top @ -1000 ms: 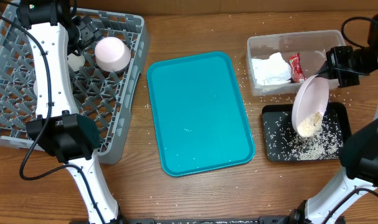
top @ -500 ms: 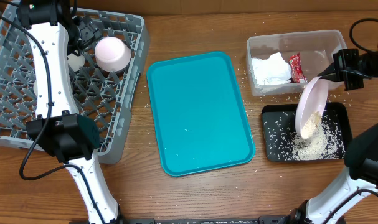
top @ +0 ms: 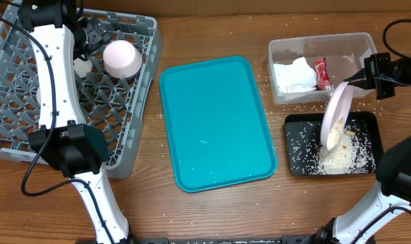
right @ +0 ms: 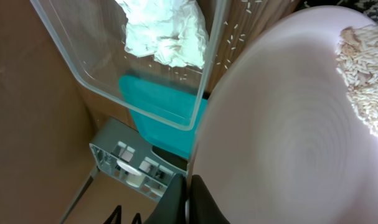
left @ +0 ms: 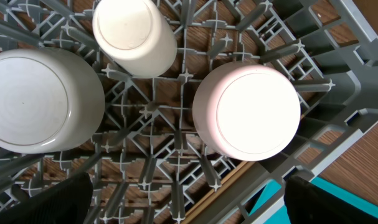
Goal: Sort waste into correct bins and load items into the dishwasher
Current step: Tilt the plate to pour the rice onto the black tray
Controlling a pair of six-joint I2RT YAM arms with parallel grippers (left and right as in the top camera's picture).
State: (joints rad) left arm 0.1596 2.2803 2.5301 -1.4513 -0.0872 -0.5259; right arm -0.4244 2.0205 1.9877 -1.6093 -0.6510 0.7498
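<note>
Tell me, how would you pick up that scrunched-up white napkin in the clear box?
Pinch the napkin on its puffy crumpled top, coming straight down from above. The walls of the clear tub stand around it, so a sideways reach looks blocked, and its raised folds give the fingers something to close on. Keep away from the red wrapper lying close beside it.

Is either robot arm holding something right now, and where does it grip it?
The right gripper pinches the plate by its top rim, tilted over the black tray. The left gripper holds nothing; it is open above the rack.
</note>
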